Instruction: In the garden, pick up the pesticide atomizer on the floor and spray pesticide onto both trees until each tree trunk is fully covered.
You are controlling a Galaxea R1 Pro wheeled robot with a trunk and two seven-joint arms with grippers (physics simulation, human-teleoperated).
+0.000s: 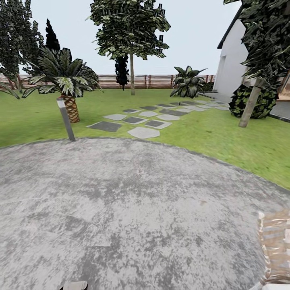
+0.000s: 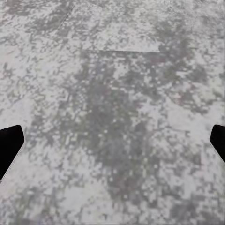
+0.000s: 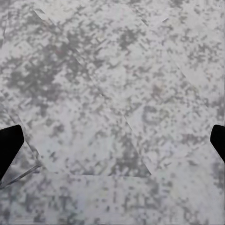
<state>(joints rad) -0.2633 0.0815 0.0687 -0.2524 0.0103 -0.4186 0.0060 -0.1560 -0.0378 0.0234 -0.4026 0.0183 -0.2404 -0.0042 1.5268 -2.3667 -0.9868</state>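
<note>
The pesticide atomizer is out of view. I stand on a round grey paved patch [image 1: 121, 209] at the edge of the garden lawn [image 1: 225, 137]. A tall tree [image 1: 131, 74] with a bare trunk and blocky dark leaves rises by the far fence. Another leafy tree with a leaning pale trunk [image 1: 250, 104] stands at the right, near the house. My left gripper [image 2: 112, 140] is open over mottled grey paving, its dark fingertips [image 2: 9, 145] far apart with nothing between them. In the same way, my right gripper [image 3: 112, 140] hangs open over the paving.
A grey bollard lamp [image 1: 66, 119] and a scaly palm [image 1: 68, 86] stand at the left edge of the paving. Stepping slabs [image 1: 139, 120] lead towards a white house [image 1: 231, 60]. A brown slat fence [image 1: 153, 81] closes the back. A blurred beige striped object [image 1: 276, 249] sits at lower right.
</note>
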